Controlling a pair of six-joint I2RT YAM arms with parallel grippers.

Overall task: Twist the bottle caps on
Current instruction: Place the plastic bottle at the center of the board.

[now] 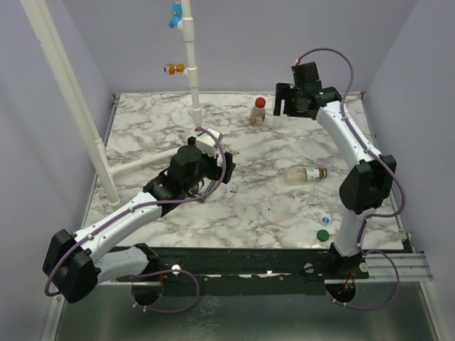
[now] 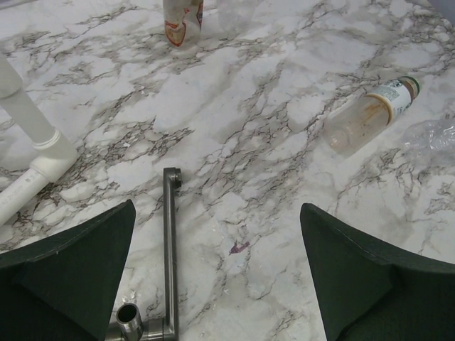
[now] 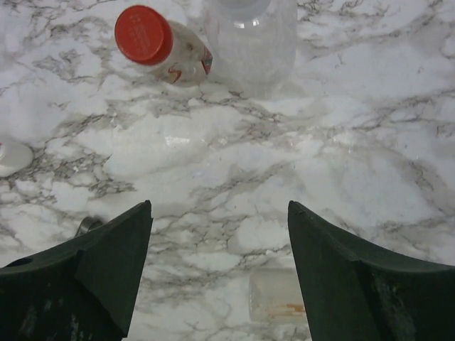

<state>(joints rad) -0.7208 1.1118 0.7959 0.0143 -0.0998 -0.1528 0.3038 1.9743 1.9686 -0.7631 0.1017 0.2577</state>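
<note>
Labels first: reddish-and-white wrap on the upright bottle (image 1: 257, 115), print too small to read. White-and-green band near the neck of the lying bottle (image 1: 306, 174), lettering just as unreadable. No legible brand anywhere.

Counting bottles now: two plain from overhead, one standing near the far edge, one on its side right of centre. Adding a clear bottle (image 3: 252, 42) just beside the upright one in the right wrist view, and a crumpled clear shape (image 2: 434, 135) at the right border of the left wrist view. Cannot tell whether those are the same one.

Counting caps: three. Spotting the red cap (image 3: 143, 34) seated on the upright bottle. Then the green cap (image 1: 323, 234) and the white-and-blue cap (image 1: 325, 220), loose, just beside each other near the front edge by the right arm's base.

Over to the left gripper (image 2: 217, 277): spread wide above bare marble mid-table, gripping nothing. Thin metal bar (image 2: 170, 241) low between the fingers; cannot tell whether on the table or part of the rig. And the right gripper (image 3: 220, 277): parted too, empty, hovering at the far side, just short of the red-capped bottle.

Room to move: broad bare stretch of the table (image 1: 270, 206) between the lying bottle and the front edge. Tighter at far left, with the white pipe (image 1: 190, 64) upright, carrying a blue fitting (image 1: 174, 18) and an orange fitting (image 1: 174, 69), plus a slanted pipe (image 1: 71, 106) along the left edge. Pale lavender walls (image 1: 284, 35) close behind and at both sides.
</note>
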